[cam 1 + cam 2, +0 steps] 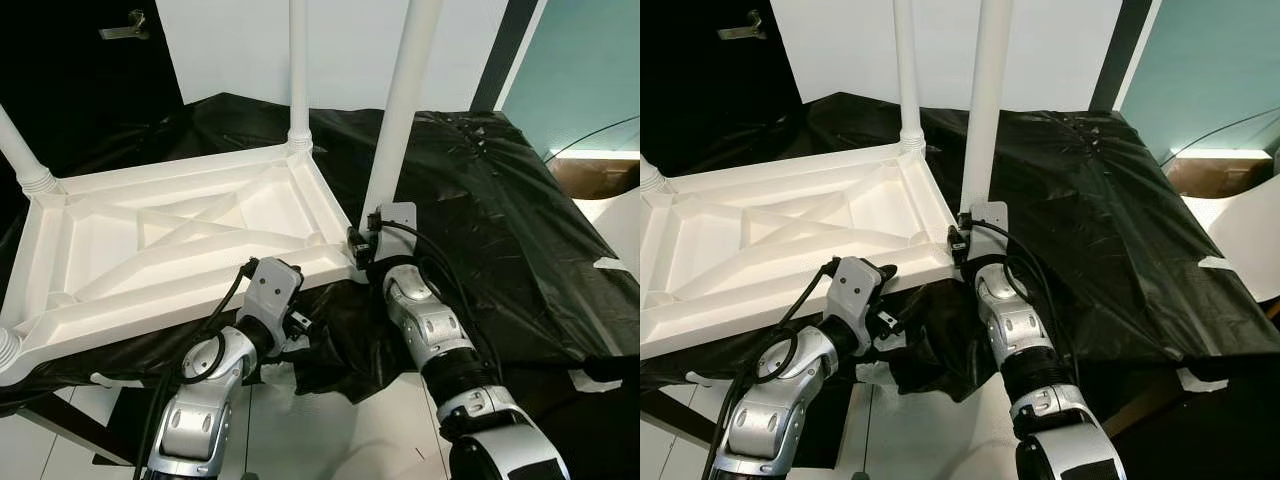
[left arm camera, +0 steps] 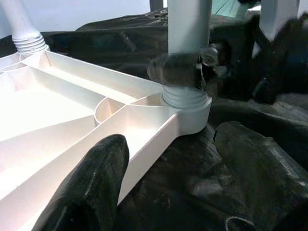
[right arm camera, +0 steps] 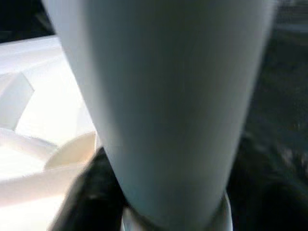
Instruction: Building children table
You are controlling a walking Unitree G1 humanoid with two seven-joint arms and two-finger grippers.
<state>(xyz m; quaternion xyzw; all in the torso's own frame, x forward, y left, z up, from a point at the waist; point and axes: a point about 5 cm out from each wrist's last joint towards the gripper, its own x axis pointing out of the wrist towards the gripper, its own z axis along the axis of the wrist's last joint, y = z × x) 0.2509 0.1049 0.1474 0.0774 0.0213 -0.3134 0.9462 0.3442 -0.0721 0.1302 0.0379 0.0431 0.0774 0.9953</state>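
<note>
Right now the white table top (image 1: 180,250) lies upside down on a black plastic sheet (image 1: 480,220), so its ribs face up and the legs can go in from above. The right gripper (image 2: 185,72) is closed around the near-corner table leg (image 1: 400,100), low down, just above the corner socket (image 2: 190,108). I think it holds there so it can twist the leg tight, like a big screw. The leg stands straight up, with its threaded end sitting in the socket.

The left gripper (image 2: 168,183) has its two black fingers spread apart, holding nothing. The front rim of the table top lies just ahead of it, and the corner socket is a little farther on. It may be there to keep the top from sliding.

Beyond the right gripper, a second leg (image 1: 298,70) already stands in the far corner. A third leg (image 1: 20,150) stands far off past the left gripper. The crumpled sheet bunches up under both grippers and could snag them.
</note>
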